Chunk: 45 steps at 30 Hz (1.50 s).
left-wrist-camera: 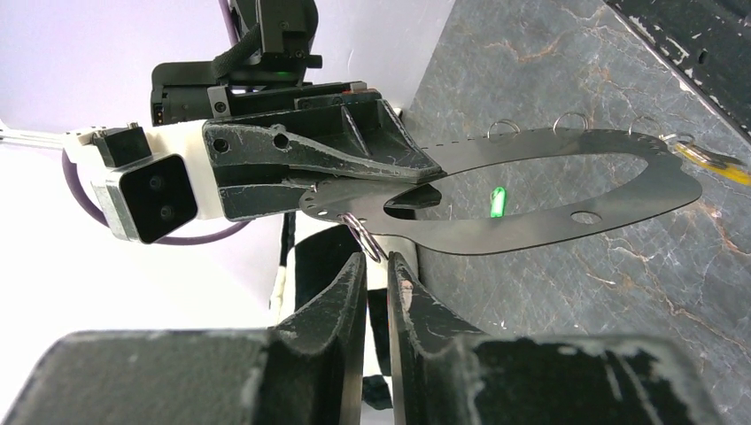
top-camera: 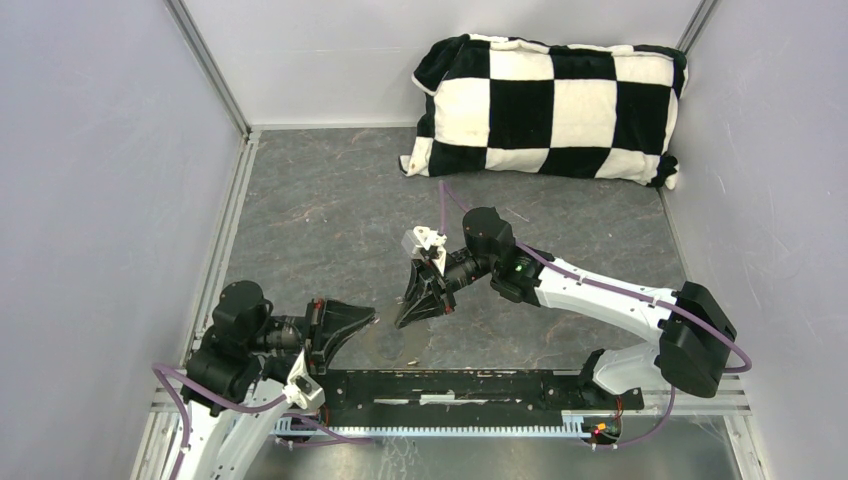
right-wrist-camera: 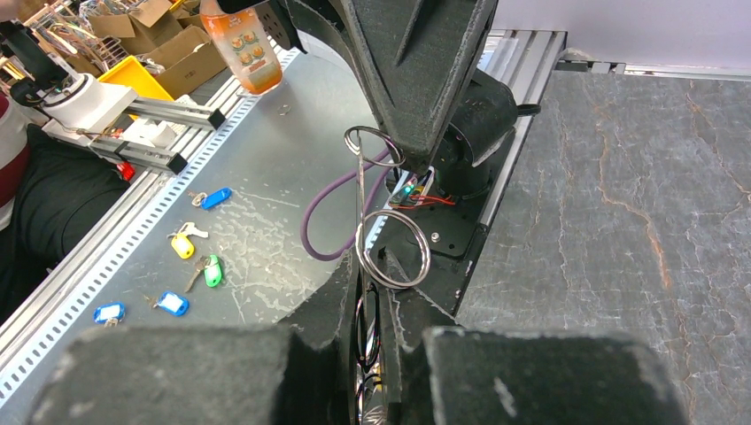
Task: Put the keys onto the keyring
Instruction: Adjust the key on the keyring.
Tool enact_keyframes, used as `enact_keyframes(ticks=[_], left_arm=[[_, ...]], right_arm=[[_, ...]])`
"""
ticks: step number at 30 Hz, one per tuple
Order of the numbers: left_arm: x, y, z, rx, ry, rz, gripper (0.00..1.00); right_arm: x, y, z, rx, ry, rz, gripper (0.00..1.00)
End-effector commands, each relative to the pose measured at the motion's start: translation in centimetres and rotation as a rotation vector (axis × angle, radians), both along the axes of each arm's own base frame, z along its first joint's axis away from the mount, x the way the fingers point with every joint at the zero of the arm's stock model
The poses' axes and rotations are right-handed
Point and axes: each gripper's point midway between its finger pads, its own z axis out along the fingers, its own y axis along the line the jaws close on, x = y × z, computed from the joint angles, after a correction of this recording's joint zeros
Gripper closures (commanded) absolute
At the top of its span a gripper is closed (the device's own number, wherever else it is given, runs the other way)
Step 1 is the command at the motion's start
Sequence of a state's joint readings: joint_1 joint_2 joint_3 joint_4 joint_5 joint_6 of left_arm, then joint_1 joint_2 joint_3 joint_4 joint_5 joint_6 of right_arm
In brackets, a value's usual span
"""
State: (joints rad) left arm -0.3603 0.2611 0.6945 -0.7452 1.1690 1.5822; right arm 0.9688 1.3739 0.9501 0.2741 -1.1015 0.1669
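The keyring [left-wrist-camera: 549,232] is a thin, dark, flat oval loop with small split rings along its rim. It hangs above the table, and in the right wrist view it shows edge-on [right-wrist-camera: 360,204]. My right gripper [left-wrist-camera: 425,173] [top-camera: 408,318] [right-wrist-camera: 381,283] is shut on its left end. My left gripper [left-wrist-camera: 378,259] [top-camera: 370,316] has its jaws almost together, pinching the lower edge of one split ring [left-wrist-camera: 361,232]. A yellow-orange key [left-wrist-camera: 713,164] shows at the loop's far end beside a ring. A bright green spot [left-wrist-camera: 498,202] shows through the opening; I cannot tell what it is.
A black-and-white checkered pillow [top-camera: 545,105] lies at the back right. The black base rail [top-camera: 470,385] runs along the near edge. Beyond it, a scratched metal sheet [right-wrist-camera: 266,177] carries yellow [right-wrist-camera: 181,245], green [right-wrist-camera: 211,270] and blue [right-wrist-camera: 215,197] tagged keys. Grey walls close both sides.
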Motion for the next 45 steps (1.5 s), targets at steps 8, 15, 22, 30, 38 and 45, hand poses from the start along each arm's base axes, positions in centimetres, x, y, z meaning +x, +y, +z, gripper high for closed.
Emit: enact_keyframes(ticks=[8,15,22,30,38,45], left_arm=[[-0.4,-0.1,1.2,-0.025,-0.103,-0.023,0.81],[-0.5,-0.1,1.4,-0.027,-0.128,-0.029,0.76],[-0.3,0.0,2.0,-0.069,-0.156,-0.011,0.65],[-0.8,-0.1,2.1,-0.074,-0.16,-0.035,0.72],[-1.2,0.0,0.5,-0.016,-0.213,-0.056,0.73],[-1.2,0.1,0.4,-0.012,-0.242,-0.051,0.62]], right_arm=[[-0.2,0.2,1.8,0.05,-0.033,0.026,1.0],[-0.4,0.2,1.5,0.042,-0.028,0.034,1.0],[-0.5,0.3,1.4,0.039,-0.026,0.037,0.99],[-0.5,0.4,1.6,0.038,-0.021,0.04,0.99],[-0.6,0.5,1.8,0.038,-0.015,0.042,0.99],[-0.7,0.3,1.7,0.031,-0.017,0.048,0.99]])
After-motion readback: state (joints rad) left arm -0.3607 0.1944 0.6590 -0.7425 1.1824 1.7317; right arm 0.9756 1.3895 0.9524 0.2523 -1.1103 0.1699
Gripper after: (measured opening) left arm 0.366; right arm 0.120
